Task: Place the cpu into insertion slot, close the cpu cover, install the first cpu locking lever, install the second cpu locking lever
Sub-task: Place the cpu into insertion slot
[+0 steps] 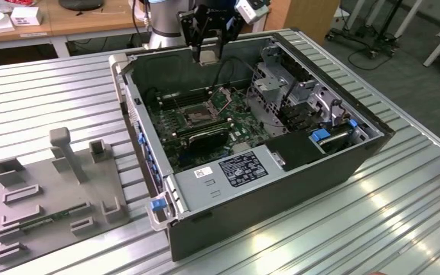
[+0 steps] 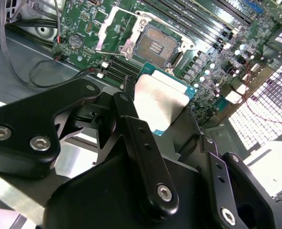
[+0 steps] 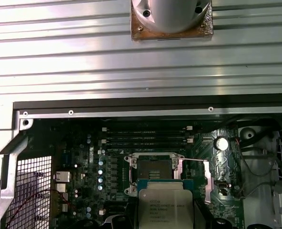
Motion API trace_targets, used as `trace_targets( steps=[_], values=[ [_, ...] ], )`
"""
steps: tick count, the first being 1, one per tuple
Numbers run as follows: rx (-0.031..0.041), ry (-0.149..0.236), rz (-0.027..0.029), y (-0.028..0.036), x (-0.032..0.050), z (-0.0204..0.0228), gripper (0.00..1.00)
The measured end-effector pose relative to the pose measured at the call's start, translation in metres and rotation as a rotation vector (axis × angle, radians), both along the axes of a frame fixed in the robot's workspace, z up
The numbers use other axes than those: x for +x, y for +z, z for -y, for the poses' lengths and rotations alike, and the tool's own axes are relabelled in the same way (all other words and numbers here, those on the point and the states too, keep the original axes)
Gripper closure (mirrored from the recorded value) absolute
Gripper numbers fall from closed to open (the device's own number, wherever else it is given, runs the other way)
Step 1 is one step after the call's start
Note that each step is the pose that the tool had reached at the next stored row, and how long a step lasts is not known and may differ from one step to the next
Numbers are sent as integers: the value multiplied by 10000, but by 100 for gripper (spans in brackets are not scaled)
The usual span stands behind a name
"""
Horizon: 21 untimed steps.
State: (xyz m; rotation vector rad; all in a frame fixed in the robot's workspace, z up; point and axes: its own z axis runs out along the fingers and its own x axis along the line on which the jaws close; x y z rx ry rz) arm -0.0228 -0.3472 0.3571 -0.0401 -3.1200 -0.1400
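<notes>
Early days here: the cpu (image 2: 162, 95) is pinched by its edges in the claw (image 2: 164, 120), hung over the motherboard (image 2: 84, 28) near the bare insertion slot (image 2: 155, 45). The cpu cover (image 2: 113, 28) is flipped open; nothing's been seated or locked yet.

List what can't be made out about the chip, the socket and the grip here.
- Pale silvery-grey square chip: the first wrist view's edge cuts part of it off.
- Small dark square socket with silvery rim: its contacts are too small in the exterior view.
- Black end effector: its own links hide where it meets the chip in the second wrist view.
</notes>
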Motion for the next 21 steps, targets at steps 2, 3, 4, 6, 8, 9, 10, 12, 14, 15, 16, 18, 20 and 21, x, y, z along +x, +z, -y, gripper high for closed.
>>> trace_targets(
  steps=[2,3,4,6,8,9,10,12,14,15,16,18,20,21],
  values=[
    [0,0,0,-1,0,0,46],
    [2,0,1,-3,0,0,46],
    [3,0,1,-6,0,0,46],
    [1,1,0,-12,0,0,46],
    [0,1,0,-19,0,0,46],
    [1,1,0,-24,0,0,46],
    [1,0,0,-29,0,0,46],
    [1,1,0,-39,0,0,46],
    [1,0,0,-50,0,0,46],
    [0,1,0,-55,0,0,46],
    [1,1,0,-61,-1,0,46],
    [1,1,0,-74,-1,0,46],
    [1,1,0,-89,-2,0,46],
    [1,0,0,-96,-3,0,46]
  ],
)
